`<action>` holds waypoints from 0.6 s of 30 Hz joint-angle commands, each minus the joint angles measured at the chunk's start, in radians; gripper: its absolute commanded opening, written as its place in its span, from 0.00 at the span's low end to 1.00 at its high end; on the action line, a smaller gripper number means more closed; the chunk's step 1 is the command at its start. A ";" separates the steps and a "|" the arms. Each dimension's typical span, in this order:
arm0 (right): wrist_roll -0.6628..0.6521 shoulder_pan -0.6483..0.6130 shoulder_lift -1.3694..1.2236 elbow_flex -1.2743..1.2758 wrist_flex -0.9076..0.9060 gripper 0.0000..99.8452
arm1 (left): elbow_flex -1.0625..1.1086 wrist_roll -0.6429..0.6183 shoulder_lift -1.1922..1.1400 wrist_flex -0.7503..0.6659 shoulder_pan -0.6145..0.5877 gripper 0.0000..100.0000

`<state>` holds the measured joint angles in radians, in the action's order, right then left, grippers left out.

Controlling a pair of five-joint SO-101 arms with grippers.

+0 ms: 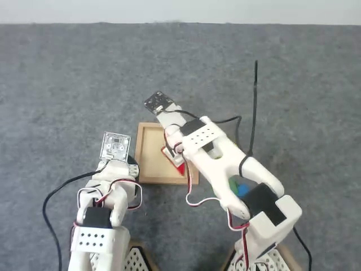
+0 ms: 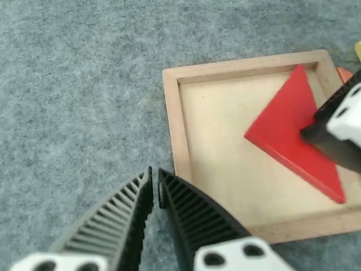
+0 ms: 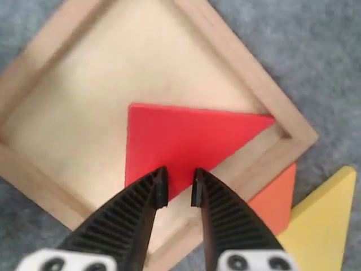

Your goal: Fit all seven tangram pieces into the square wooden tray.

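Tray first: a square wooden frame with a low rim, lying flat on the grey carpet just below the middle of the high view. It looks stiff and light. A sideways shove would likely slide it, so pieces should go in from above.

Red triangle, the largest piece on show, lies flat inside toward the tray's 4 o'clock side, one point close to a corner. I judge it thin, rigid, light and smooth-faced. Flat as it lies, it offers only its edges, so pinch across two edges near a corner or nudge it along the tray floor. The right gripper hangs over its free edge, jaws parted a little, nothing between them.

A yellow triangle and an orange piece lie on the carpet just outside the rim by that corner, close together. They should handle alike. A blue piece and a green piece sit at 4 o'clock from the tray, under the right arm.

The left gripper sits low at the tray's 8 o'clock, just off the rim, jaws drawn almost together and empty. The rim and the right arm over the loose pieces are the obstacles. A black cable at 2 o'clock stands well apart.
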<state>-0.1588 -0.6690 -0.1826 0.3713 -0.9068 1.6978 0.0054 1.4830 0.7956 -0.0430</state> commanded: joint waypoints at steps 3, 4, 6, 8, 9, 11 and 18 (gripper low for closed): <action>-0.012 -0.090 -0.018 -0.028 0.033 0.09 | -0.008 -0.008 0.012 0.002 -0.005 0.02; -0.012 -0.104 -0.021 -0.032 0.035 0.09 | -0.008 -0.008 0.012 0.002 -0.005 0.02; -0.012 -0.125 -0.024 -0.044 0.033 0.09 | -0.008 -0.008 0.012 0.002 -0.005 0.02; -0.012 -0.130 -0.019 -0.052 0.033 0.09 | -0.008 -0.008 0.012 0.002 -0.005 0.02; -0.012 -0.131 -0.019 -0.061 0.033 0.09 | -0.008 -0.008 0.012 0.002 -0.005 0.02; -0.009 -0.133 -0.022 -0.074 0.030 0.09 | -0.008 -0.008 0.012 0.002 -0.005 0.02; -0.005 -0.087 -0.025 -0.060 0.024 0.09 | -0.008 -0.008 0.012 0.002 -0.005 0.02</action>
<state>-0.1588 -0.7871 -0.2087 0.3360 -0.8884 1.6978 0.0054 1.4830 0.7956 -0.0430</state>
